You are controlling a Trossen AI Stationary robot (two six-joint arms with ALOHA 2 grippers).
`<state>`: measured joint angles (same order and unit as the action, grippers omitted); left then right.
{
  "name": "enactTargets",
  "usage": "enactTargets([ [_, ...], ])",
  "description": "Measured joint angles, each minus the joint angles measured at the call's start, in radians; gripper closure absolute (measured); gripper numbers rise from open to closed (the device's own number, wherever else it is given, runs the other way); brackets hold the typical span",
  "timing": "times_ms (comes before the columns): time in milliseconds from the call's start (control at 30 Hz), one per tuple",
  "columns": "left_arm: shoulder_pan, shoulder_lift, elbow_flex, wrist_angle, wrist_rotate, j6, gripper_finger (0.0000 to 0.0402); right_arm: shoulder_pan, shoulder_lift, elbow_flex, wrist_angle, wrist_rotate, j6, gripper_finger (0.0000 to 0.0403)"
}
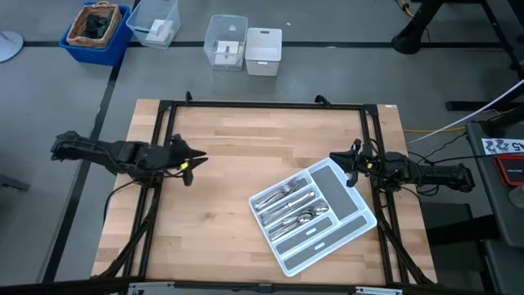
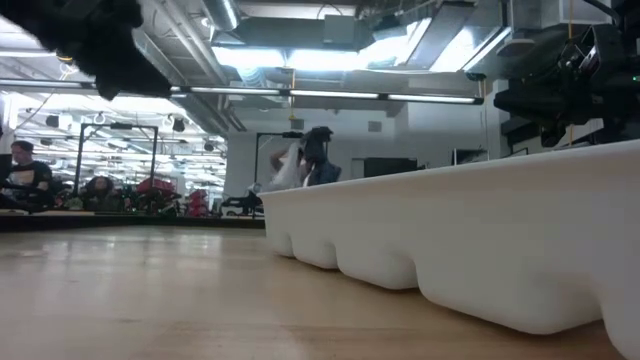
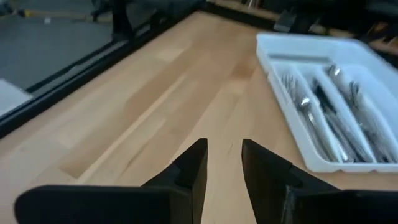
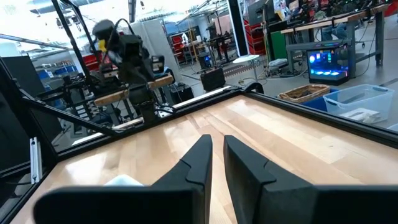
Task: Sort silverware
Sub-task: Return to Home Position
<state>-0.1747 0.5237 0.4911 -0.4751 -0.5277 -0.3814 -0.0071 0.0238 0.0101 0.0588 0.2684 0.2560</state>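
Note:
A light grey compartmented tray (image 1: pixel 342 195) lies slantwise on the wooden table, right of centre, resting flat on its bottom. The silverware (image 1: pixel 288 209) lies in its slim compartments, and also shows in the left wrist view as silverware (image 3: pixel 329 118) in the tray (image 3: pixel 273 45). My left gripper (image 1: pixel 196 158) hovers over the table's left part, pointing toward the tray, open, with nothing between its fingers (image 3: pixel 224 144). My right gripper (image 1: pixel 334 157) waits at the right edge by the tray's far corner, its fingers a narrow gap apart (image 4: pixel 217 138), holding nothing.
A black frame (image 1: pixel 262 105) runs along the table's edges. Beyond the far edge stand clear plastic boxes (image 1: pixel 226 41), a white box (image 1: pixel 264 51) and a blue bin (image 1: pixel 97 31). Bare wood (image 1: pixel 221 188) lies between my left gripper and the tray. People sit in the room behind (image 2: pixel 25 175).

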Motion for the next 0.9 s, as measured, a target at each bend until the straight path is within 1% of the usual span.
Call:
enactTargets([
  [133, 0.000, -0.151, -0.142, 0.123, 0.000, 0.055, 0.0314, 0.000, 0.000, 0.000, 0.000, 0.000, 0.000, 0.0356],
  [233, 0.000, -0.261, -0.228, 0.226, 0.000, 0.125, 0.0314, 0.000, 0.000, 0.000, 0.000, 0.000, 0.000, 0.0356],
  [400, 0.001, -0.438, -0.354, 0.423, 0.001, 0.268, 0.0314, 0.000, 0.000, 0.000, 0.000, 0.000, 0.000, 0.0356],
  [467, 0.001, -0.507, -0.392, 0.477, 0.001, 0.312, 0.0314, 0.000, 0.000, 0.000, 0.000, 0.000, 0.000, 0.0356],
  [500, 0.001, -0.525, -0.409, 0.500, 0.000, 0.326, 0.0314, 0.000, 0.000, 0.000, 0.000, 0.000, 0.000, 0.0356],
  [567, 0.007, -0.519, -0.430, 0.548, 0.007, 0.340, 0.0314, 0.000, 0.000, 0.000, 0.000, 0.000, 0.000, 0.0356],
  [667, 0.026, -0.520, -0.443, 0.569, 0.018, 0.356, 0.0314, 0.000, 0.000, 0.000, 0.000, 0.001, 0.000, 0.0356],
  [800, 0.056, -0.519, -0.482, 0.565, 0.031, 0.351, 0.0314, 0.000, 0.000, 0.000, 0.000, 0.001, 0.000, 0.0356],
  [900, 0.075, -0.501, -0.481, 0.544, 0.050, 0.333, 0.0314, 0.000, 0.000, 0.000, 0.000, 0.001, 0.000, 0.0356],
])
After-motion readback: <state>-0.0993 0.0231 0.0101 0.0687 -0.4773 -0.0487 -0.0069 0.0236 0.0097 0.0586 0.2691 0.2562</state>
